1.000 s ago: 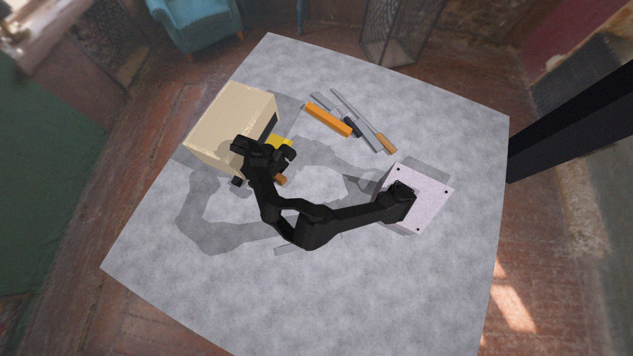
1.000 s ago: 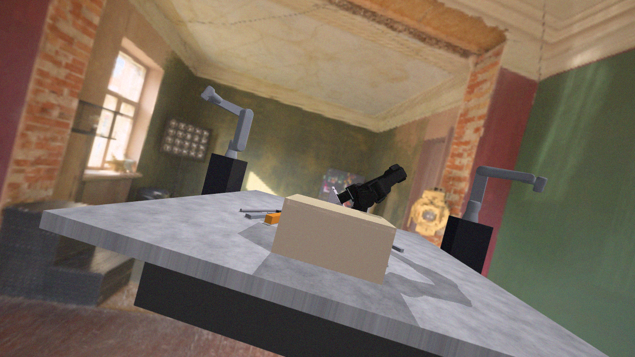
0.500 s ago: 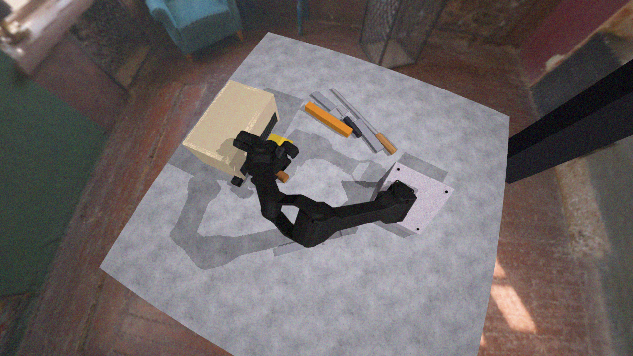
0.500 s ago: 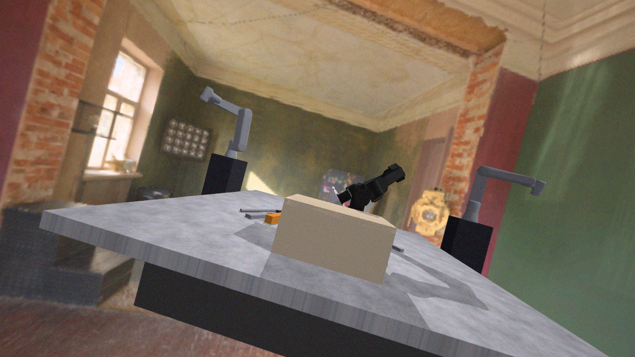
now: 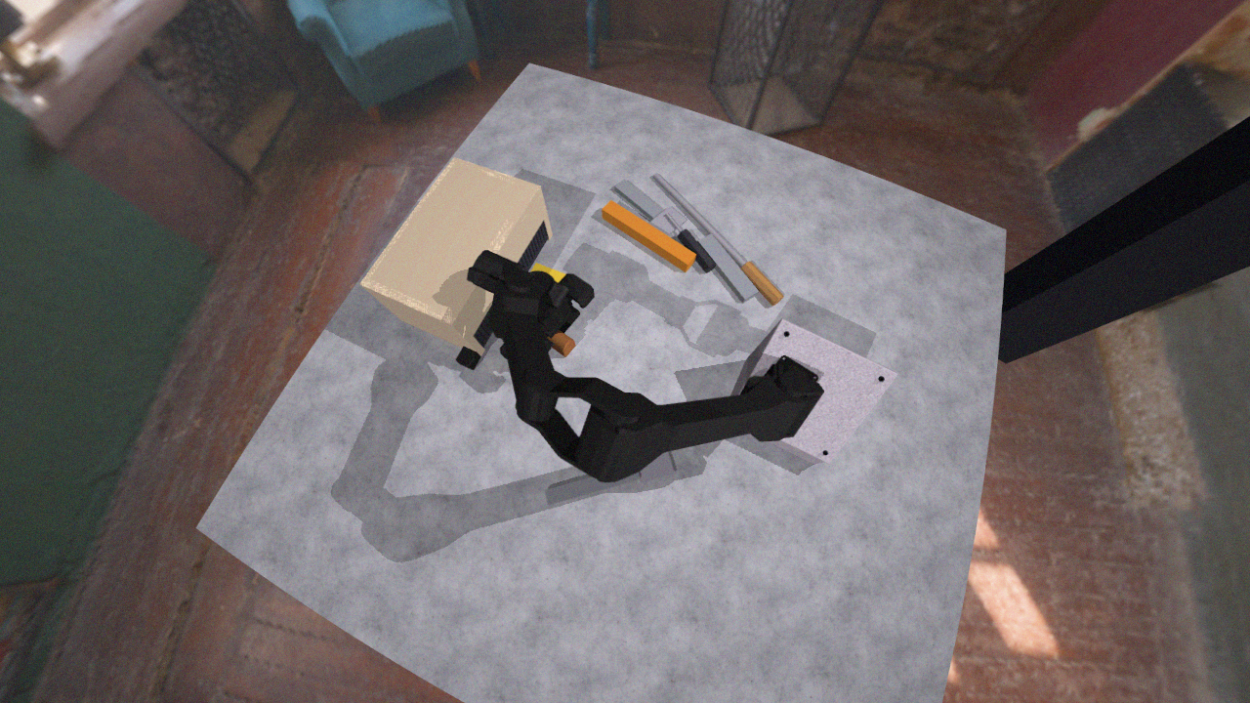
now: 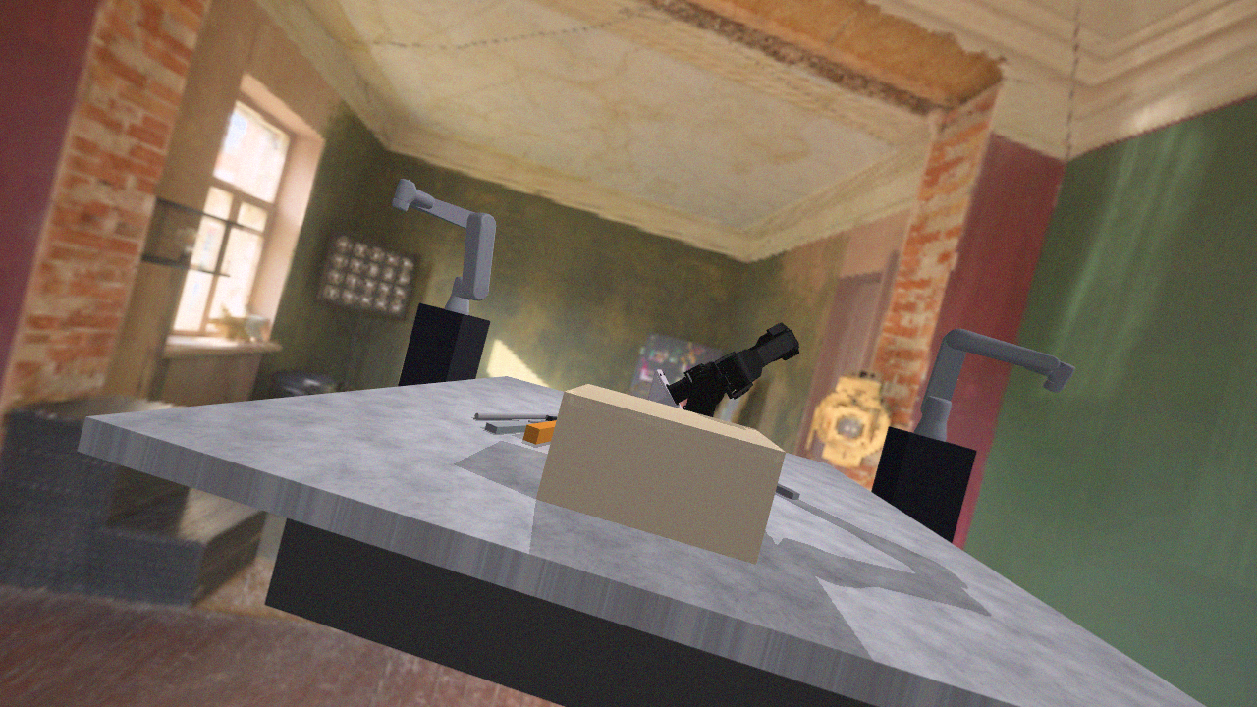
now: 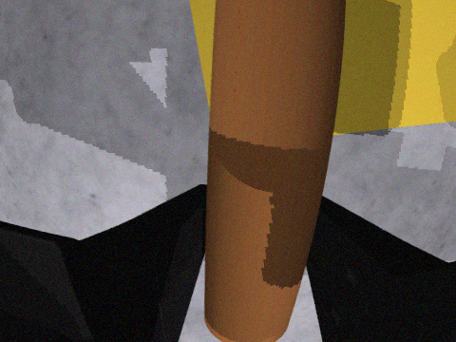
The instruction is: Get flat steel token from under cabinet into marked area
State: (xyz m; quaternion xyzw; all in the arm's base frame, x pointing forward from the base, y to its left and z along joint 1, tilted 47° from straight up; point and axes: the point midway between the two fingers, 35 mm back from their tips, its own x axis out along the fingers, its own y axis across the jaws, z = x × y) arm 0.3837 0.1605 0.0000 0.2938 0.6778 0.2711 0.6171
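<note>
The beige cabinet (image 5: 472, 209) (image 6: 659, 465) stands on the table, with dark vent slots (image 5: 533, 245) on its front. The yellow marked area (image 5: 549, 272) (image 7: 429, 28) lies in front, partly hidden by the arm. My gripper (image 7: 257, 201) is shut on a brown round handle (image 7: 275, 85) (image 5: 563, 343), low at the cabinet front. In the wrist view the handle runs up between the fingers and covers part of the yellow area. The far end of the held tool is hidden. The steel token cannot be seen in any view.
An orange bar (image 5: 646, 235) (image 6: 537, 432), a black-handled tool (image 5: 696, 251), a grey flat bar (image 5: 739, 288) and a rod with a wooden handle (image 5: 762, 281) lie together to the cabinet's right in the top view. Another grey bar (image 6: 787, 491) lies on the arm's other side.
</note>
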